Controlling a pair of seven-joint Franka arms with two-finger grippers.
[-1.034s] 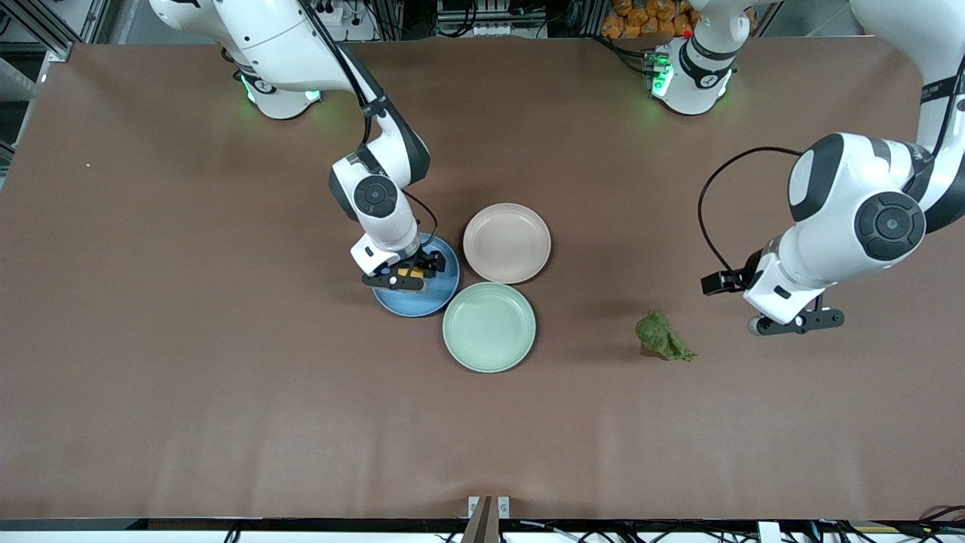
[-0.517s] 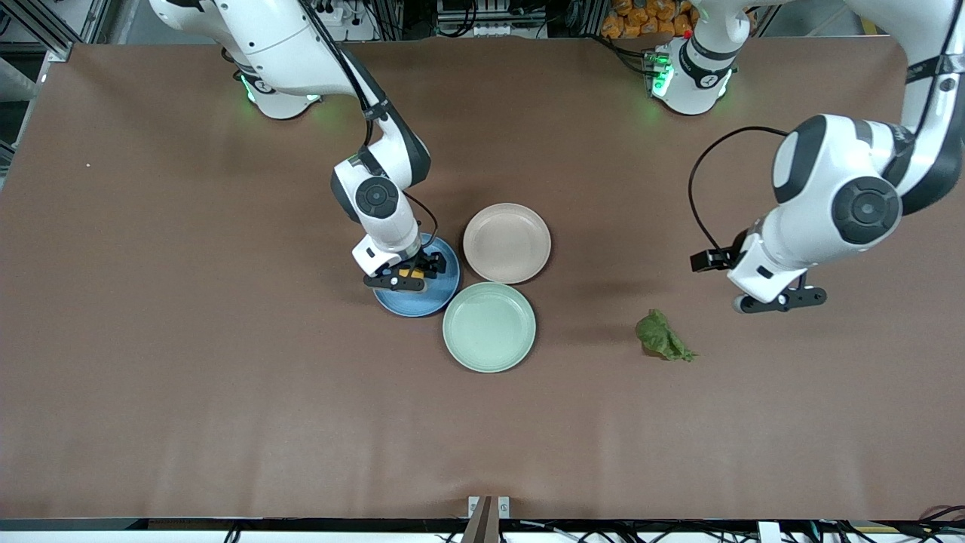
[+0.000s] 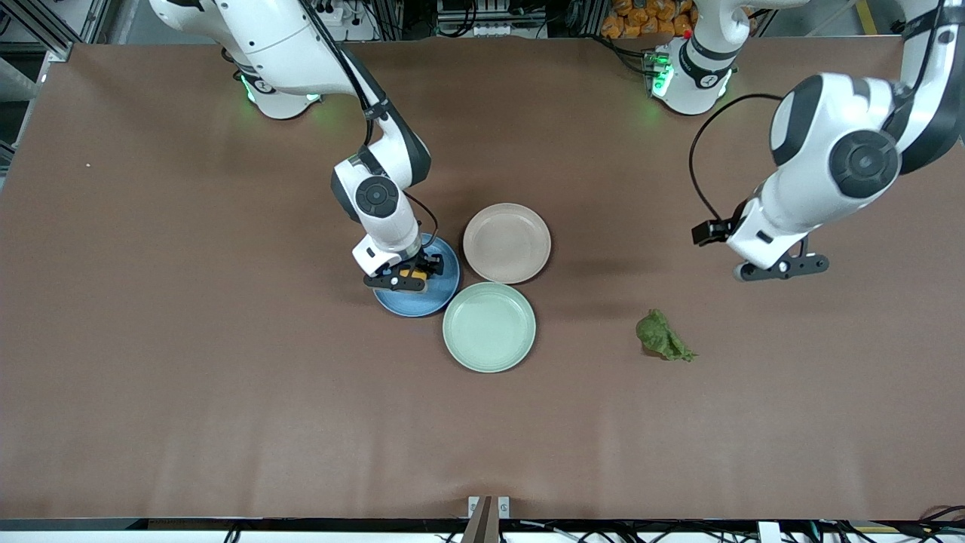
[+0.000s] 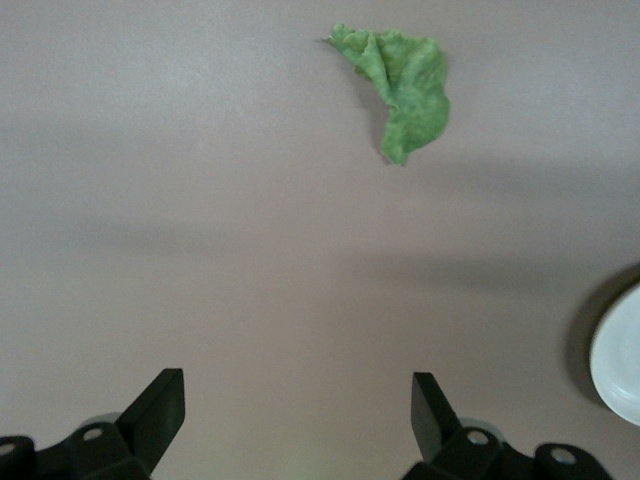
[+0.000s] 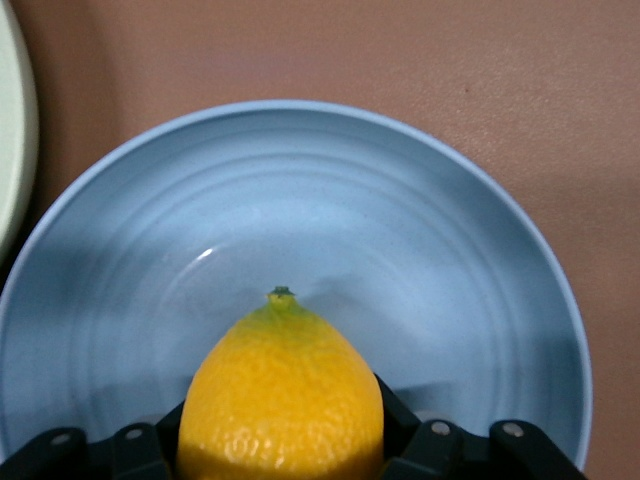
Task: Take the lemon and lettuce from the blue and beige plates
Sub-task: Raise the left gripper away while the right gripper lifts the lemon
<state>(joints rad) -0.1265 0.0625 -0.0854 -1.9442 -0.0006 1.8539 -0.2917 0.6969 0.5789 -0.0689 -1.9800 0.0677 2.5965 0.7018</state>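
Note:
My right gripper (image 3: 412, 276) is down in the blue plate (image 3: 441, 296), shut on the yellow lemon (image 5: 283, 400), which shows as a small patch (image 3: 413, 272) between the fingers. In the right wrist view the blue plate (image 5: 430, 260) fills the frame under the fruit. The beige plate (image 3: 507, 243) beside it holds nothing. The dark green lettuce (image 3: 663, 337) lies on the bare table toward the left arm's end. My left gripper (image 3: 784, 267) hangs open above the table, apart from the lettuce (image 4: 400, 85), with nothing between its fingers.
A pale mint-green plate (image 3: 489, 326) touches the blue and beige plates, nearer to the front camera; its rim (image 4: 615, 355) shows in the right wrist view. Brown table surface surrounds everything.
The right gripper has closed onto the lemon in the blue plate. The left arm has drawn back toward its base, away from the lettuce, with its gripper still open.

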